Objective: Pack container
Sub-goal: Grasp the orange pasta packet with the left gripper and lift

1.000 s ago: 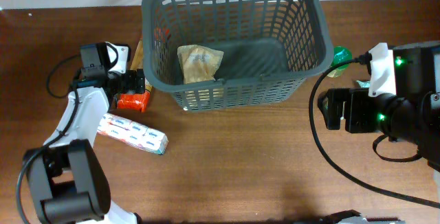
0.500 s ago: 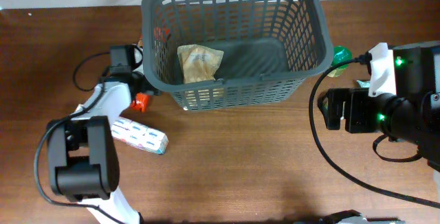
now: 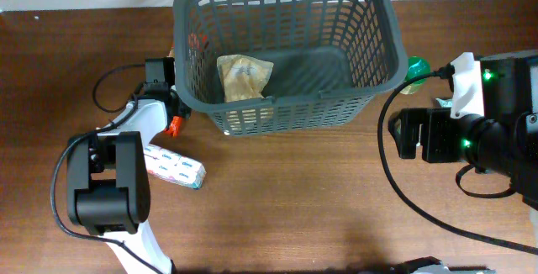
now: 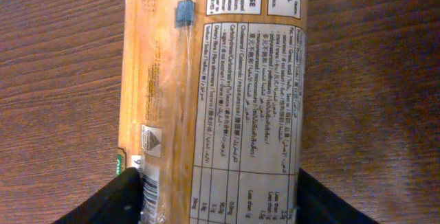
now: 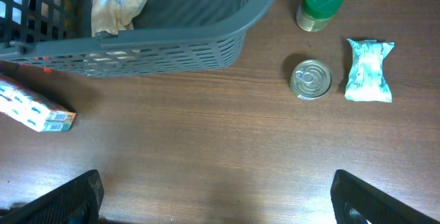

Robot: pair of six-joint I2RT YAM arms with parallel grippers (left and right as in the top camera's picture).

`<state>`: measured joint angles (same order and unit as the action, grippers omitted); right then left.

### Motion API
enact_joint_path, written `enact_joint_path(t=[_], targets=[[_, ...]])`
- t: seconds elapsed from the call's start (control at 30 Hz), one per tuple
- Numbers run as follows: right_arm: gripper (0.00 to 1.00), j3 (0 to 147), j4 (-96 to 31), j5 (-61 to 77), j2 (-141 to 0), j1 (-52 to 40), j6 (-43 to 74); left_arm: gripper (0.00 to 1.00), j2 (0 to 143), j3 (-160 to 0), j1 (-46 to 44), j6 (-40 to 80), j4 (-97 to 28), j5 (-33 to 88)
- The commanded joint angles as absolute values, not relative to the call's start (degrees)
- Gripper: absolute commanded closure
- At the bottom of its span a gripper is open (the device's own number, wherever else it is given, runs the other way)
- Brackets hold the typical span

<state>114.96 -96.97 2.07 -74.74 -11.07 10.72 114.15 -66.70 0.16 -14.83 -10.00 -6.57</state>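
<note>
Basket (image 3: 290, 106) at 12 o'clock on table (image 3: 294, 215), upright, tan bag (image 3: 244, 76) inside toward its 9 o'clock wall. Left claw (image 4: 220, 186) at basket's 8 o'clock, straddling long orange packet (image 4: 206, 80); fingers (image 4: 120, 200) touch both long sides, firm pinch or not, cannot tell. Blue-white pack (image 3: 175, 166) on table at basket's 7 o'clock. Right claw (image 5: 220, 210) at basket's 4 o'clock, spread wide, holding nothing. Green-lid jar (image 5: 320, 3) at basket's 3 o'clock; tin can (image 5: 311, 79) at jar's 6 o'clock; white-green pouch (image 5: 369, 69) at can's 3 o'clock.

Container (image 5: 172, 37) holds a tan packet (image 5: 113, 4); tin can (image 5: 311, 79) sits beside a white pouch (image 5: 369, 70).
</note>
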Motion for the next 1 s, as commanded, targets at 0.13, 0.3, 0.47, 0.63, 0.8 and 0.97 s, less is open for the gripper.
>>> enact_joint_path(t=[0.13, 0.3, 0.47, 0.63, 0.8, 0.97], targets=[[0.01, 114.91, -97.19, 2.57, -74.78, -10.81, 10.76, 0.76, 116.77, -66.52, 0.25, -14.79, -10.98, -6.92], [0.01, 114.91, -97.19, 2.57, -74.78, -10.81, 10.76, 0.98, 116.01, -67.16, 0.16, -12.19, -11.44, -6.90], [0.01, 114.91, -97.19, 2.57, -74.78, -10.81, 10.76, 0.98, 112.62, -67.90, 0.16, -12.05, -11.51, -6.92], [0.01, 114.91, -97.19, 2.57, -74.78, -10.81, 10.76, 0.98, 105.45, -69.82, 0.27, -12.03, -11.44, -7.88], [0.01, 114.91, -97.19, 2.57, -74.78, -10.81, 10.76, 0.98, 96.07, -74.26, 0.32, -12.14, -11.88, -9.26], [0.01, 114.91, -97.19, 2.57, -74.78, -10.81, 10.76, 0.98, 88.58, -81.28, -0.19, -14.09, -16.45, -9.32]])
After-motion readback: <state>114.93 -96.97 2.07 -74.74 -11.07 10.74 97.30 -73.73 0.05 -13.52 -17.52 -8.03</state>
